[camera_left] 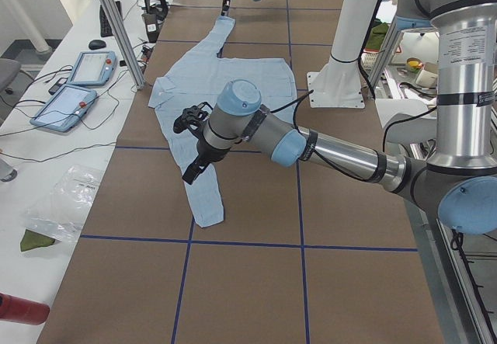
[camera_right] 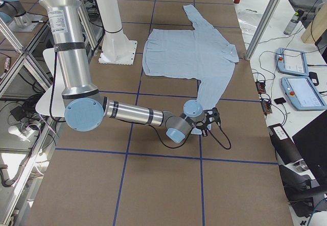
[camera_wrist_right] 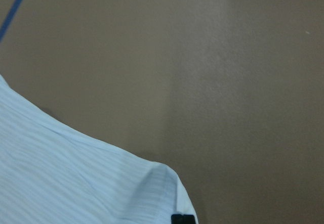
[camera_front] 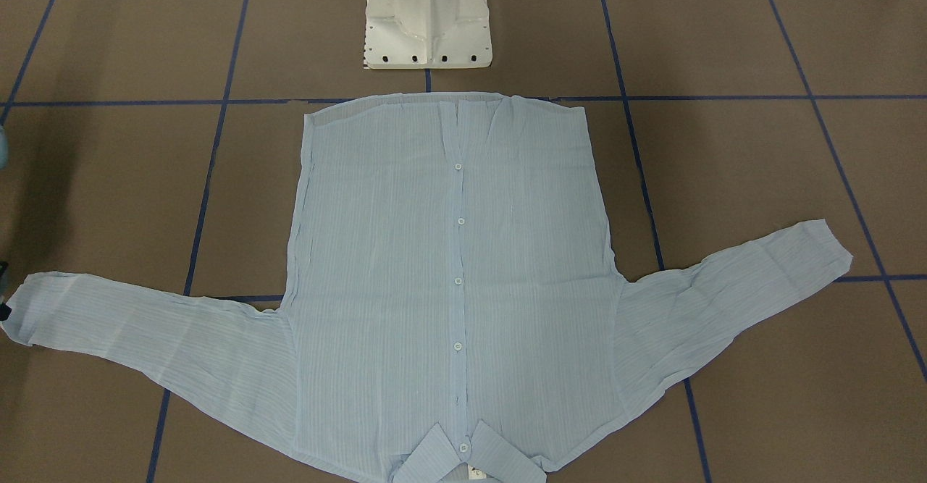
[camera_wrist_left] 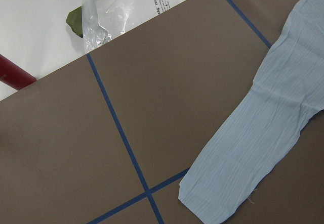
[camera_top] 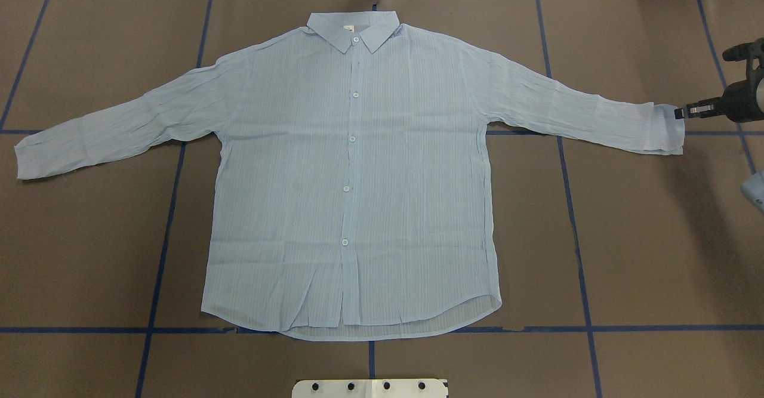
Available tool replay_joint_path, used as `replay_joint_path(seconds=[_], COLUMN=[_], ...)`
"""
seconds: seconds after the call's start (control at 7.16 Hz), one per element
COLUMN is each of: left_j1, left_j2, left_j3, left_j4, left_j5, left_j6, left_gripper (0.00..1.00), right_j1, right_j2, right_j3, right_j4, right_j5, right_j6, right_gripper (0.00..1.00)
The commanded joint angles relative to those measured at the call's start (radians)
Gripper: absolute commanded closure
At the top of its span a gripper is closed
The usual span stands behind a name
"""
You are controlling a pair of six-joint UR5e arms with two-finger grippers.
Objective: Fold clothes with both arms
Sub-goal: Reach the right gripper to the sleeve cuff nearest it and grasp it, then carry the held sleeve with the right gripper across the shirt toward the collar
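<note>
One light-blue shirt is laid flat on the bench, hem toward the white pedestal, collar away from it. One cuff appears pinched by the right fingers. The left fingers, hung over the other sleeve, cannot be judged open or closed. Both cuffs are best gripped before folding inward. Counted: two arms, five buttons.
</note>
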Motion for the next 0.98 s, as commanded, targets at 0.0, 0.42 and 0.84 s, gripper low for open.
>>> replay_joint_path(seconds=[0.0,0.42,0.84], left_j1=[0.000,0.002,0.002], left_j2=[0.000,0.000,0.000], left_j3=[0.000,0.001,-0.002], left_j4=[0.000,0.000,0.000], left_j5=[0.000,0.000,0.000], left_j6=[0.001,0.000,-0.002], left_gripper=[0.00,0.00,0.00], right_j1=[0.017,-0.059,-0.324], right_j2=[0.000,0.042,0.335], right_j3=[0.210,0.444,0.449], right_j4=[-0.172,-0.323,-0.578], right_j5=[0.036,-0.032,-0.357], right_j6=[0.084,0.363,0.623], right_gripper=[1.00,1.00,1.00])
